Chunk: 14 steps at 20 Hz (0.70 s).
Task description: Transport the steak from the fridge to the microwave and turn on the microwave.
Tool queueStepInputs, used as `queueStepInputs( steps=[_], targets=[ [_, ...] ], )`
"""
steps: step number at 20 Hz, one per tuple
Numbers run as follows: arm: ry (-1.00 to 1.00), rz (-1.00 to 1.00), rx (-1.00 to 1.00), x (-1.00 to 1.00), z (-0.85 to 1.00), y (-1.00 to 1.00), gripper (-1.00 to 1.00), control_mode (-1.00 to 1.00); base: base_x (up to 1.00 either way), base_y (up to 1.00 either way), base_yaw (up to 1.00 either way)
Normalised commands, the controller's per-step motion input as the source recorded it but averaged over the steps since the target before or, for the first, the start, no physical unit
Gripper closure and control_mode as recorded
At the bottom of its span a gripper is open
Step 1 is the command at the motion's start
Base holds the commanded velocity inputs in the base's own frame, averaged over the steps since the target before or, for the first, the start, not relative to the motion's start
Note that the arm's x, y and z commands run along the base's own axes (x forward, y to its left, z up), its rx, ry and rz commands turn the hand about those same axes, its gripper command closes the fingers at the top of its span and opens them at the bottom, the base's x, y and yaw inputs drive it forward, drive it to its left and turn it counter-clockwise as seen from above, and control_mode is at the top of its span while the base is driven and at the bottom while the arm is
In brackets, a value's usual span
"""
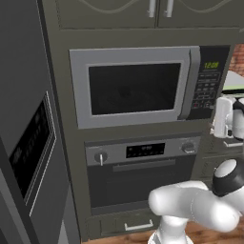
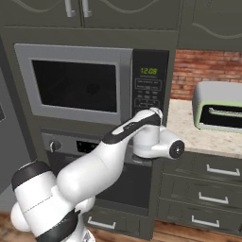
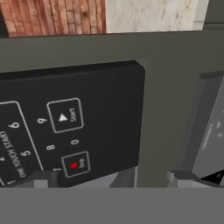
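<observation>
The microwave (image 1: 133, 88) is built in above the oven, its silver-framed door shut and its window dark. The steak is hidden. The microwave's black keypad (image 2: 149, 87) shows green digits. In the hand view the keypad (image 3: 70, 127) is close and rolled sideways, with the Start button (image 3: 65, 116) and the red-marked Stop button (image 3: 75, 165) in front. My gripper (image 3: 113, 179) is open with nothing between its fingertips (image 3: 41, 178). It sits just off the keypad's lower corner. The grey fridge (image 1: 28, 143) stands at the left with its door open.
A knobbed oven (image 1: 140, 174) sits under the microwave. To the right, a small silver toaster oven (image 2: 220, 106) stands on a pale counter (image 2: 189, 130) before a brick wall, with dark drawers (image 2: 208, 189) beneath. Dark cabinets (image 1: 157, 12) hang overhead.
</observation>
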Motion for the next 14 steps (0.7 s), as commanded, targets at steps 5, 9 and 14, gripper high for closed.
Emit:
queueStepInputs(
  steps=[5, 9, 14],
  targets=[
    [0.0, 0.02, 0.0, 0.28, -0.11, -0.02, -1.0, -1.0, 0.0, 0.0, 0.0],
    [-0.01, 0.03, 0.0, 0.28, -0.08, -0.04, -1.0, -1.0, 0.0, 0.0, 0.0],
    [0.0, 0.03, 0.0, 0.21, -0.04, -0.13, -1.0, -1.0, 0.0, 0.0, 0.0]
  ],
)
